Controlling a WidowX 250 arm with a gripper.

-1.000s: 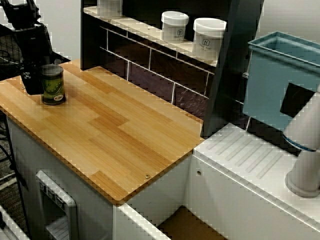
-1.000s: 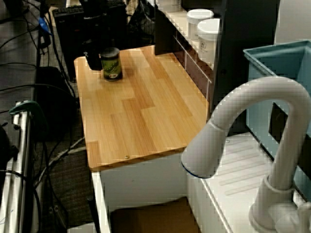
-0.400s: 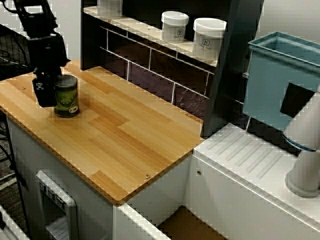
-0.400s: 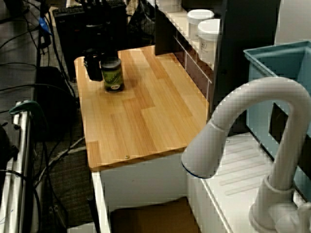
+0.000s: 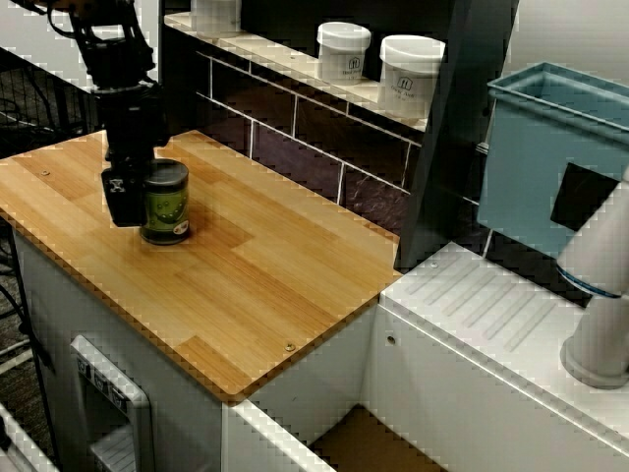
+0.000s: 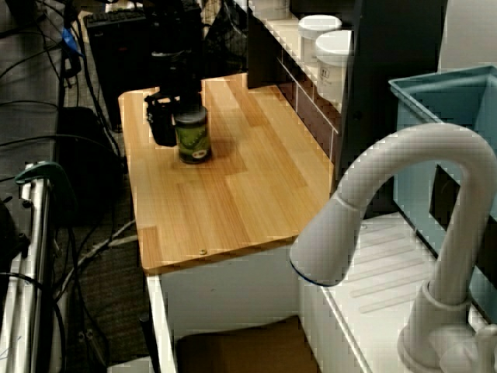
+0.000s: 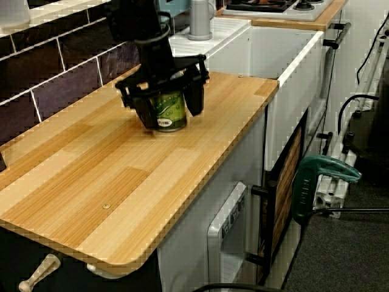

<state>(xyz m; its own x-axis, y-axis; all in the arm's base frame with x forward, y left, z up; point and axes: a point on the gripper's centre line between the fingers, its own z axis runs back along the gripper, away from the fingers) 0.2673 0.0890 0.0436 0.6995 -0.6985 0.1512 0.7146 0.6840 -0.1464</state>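
On the wooden desk (image 7: 121, 182), near the tiled wall, the tool (image 7: 171, 103) hangs vertically over a green can (image 7: 169, 115); it is clenched on the can, one dark finger at each side. The can is upright, directly between the fingers (image 7: 196, 100), its base at the desk surface; contact with the wood cannot be confirmed.

The low view along the desk shows both fingers and the can's label between them; the view from above the sink shows only the near finger, just beside the can, with the other hidden behind it; the view past the faucet adds the black arm (image 6: 182, 62) rising straight above the tool.

Well apart from the tool, toward the sink: white jars (image 5: 344, 51) on a shelf (image 5: 295, 74) above desk level; a blue bin (image 5: 531, 157) beyond them; the white faucet (image 6: 411, 144) farthest off.
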